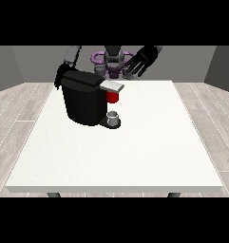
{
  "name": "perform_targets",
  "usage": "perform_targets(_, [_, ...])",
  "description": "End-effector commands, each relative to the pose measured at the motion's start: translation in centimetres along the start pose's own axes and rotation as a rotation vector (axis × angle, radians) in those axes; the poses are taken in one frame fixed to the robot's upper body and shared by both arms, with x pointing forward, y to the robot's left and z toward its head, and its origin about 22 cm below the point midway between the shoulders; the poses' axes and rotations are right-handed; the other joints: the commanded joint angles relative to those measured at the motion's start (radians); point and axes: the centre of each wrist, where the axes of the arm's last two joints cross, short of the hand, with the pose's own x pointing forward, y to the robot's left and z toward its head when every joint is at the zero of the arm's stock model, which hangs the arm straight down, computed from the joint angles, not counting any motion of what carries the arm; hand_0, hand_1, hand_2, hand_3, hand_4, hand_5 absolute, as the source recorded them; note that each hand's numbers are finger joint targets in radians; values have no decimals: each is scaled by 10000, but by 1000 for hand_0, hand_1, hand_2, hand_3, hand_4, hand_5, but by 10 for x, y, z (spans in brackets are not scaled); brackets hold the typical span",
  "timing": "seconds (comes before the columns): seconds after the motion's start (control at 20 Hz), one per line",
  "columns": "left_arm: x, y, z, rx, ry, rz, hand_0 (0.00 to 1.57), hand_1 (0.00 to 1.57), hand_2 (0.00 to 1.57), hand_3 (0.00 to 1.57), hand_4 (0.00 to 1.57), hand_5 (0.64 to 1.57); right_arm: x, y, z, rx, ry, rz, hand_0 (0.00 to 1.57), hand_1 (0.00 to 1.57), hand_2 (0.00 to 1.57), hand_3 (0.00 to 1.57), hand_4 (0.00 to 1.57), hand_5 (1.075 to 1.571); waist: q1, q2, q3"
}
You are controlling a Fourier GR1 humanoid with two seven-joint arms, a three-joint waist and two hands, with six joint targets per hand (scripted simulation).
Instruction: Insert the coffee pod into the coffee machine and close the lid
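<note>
A black coffee machine [82, 102] stands on the white table [135, 147] left of the middle. Its grey lid [112, 86] lies flat over the top front, with a red part [113, 97] showing just below it. A small grey cup [113, 116] sits on the machine's base. The hand at the view's left [61, 76] is behind the machine's back left corner and mostly hidden by it. Raised above the table's far edge, the hand at the view's right [142, 60] has its fingers spread and holds nothing. No loose coffee pod shows.
The robot's torso [113, 59] is behind the table's far edge. Wooden floor surrounds the table, and grey walls stand at the back.
</note>
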Motion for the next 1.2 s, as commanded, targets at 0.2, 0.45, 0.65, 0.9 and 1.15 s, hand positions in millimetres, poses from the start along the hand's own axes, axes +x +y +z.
perform_targets(0.2, [-50,-125,40,817,495,7386,0,0,0,0,0,1571,-18,-24,13,-471,493,-515,0,0,0,0,0,1571,1520,-1982,-22])
perform_targets(0.45, [-83,-186,92,209,1804,8546,0,0,0,0,421,1571,-2,-5,19,913,10,-912,0,0,0,0,0,1571,1893,-3255,-4])
perform_targets(0.65, [-87,-214,115,-182,2537,8723,0,0,0,0,442,1571,23,-11,10,1590,-228,-517,0,0,0,0,62,1571,2101,-3767,2])
perform_targets(0.9, [-73,-219,113,-191,1989,9004,0,0,0,0,404,1571,37,-39,-11,1281,-933,383,0,0,0,0,239,1571,2972,-3333,8])
perform_targets(1.15, [-58,-196,101,143,1700,9220,0,0,0,0,457,1571,51,-31,-25,980,-667,-591,0,0,0,0,0,1571,3115,-2753,9])
